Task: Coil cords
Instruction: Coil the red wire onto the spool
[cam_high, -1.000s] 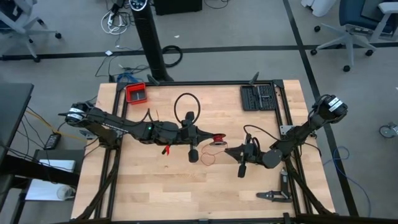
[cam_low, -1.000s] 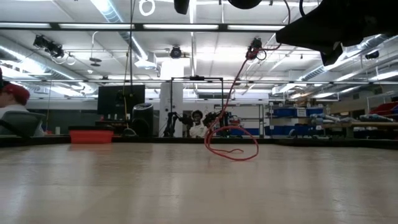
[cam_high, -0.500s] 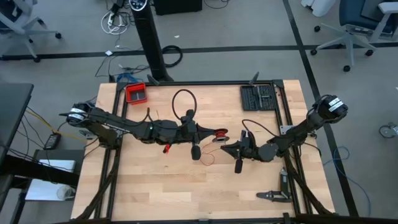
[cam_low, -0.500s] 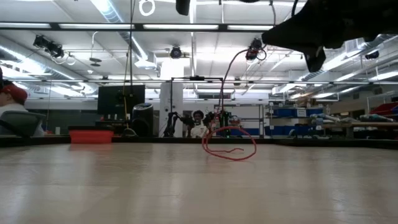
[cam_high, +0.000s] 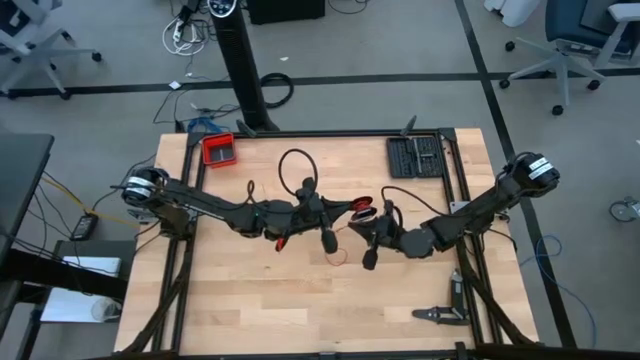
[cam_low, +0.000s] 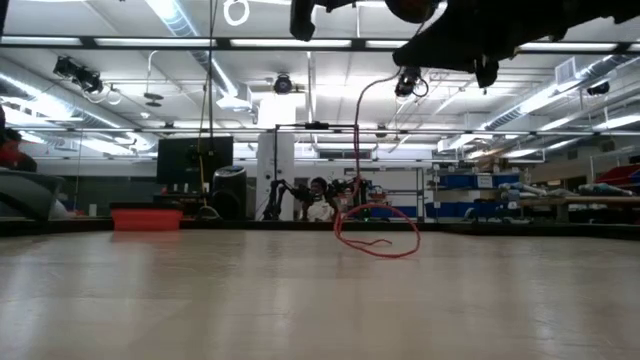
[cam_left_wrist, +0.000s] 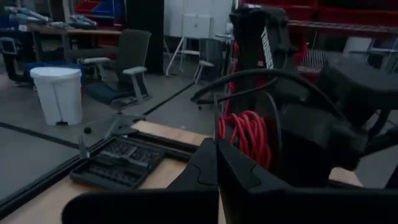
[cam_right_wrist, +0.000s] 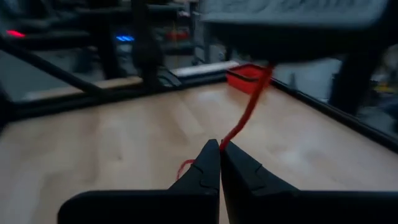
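Both grippers have drawn together above mid-table, the right gripper (cam_high: 352, 229) now pinched shut on the cord (cam_low: 376, 232) just beside the coil (cam_high: 361, 207). Left gripper (cam_high: 345, 207), fingers together, holds that coil. Below the coil a loose loop lies on open table (cam_high: 250, 300), well clear of every edge.

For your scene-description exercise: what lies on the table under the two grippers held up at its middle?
A loose loop of the red cord rests on the wooden table, rising to the right gripper, shut on it. Whether the loop's tail runs farther cannot be seen.
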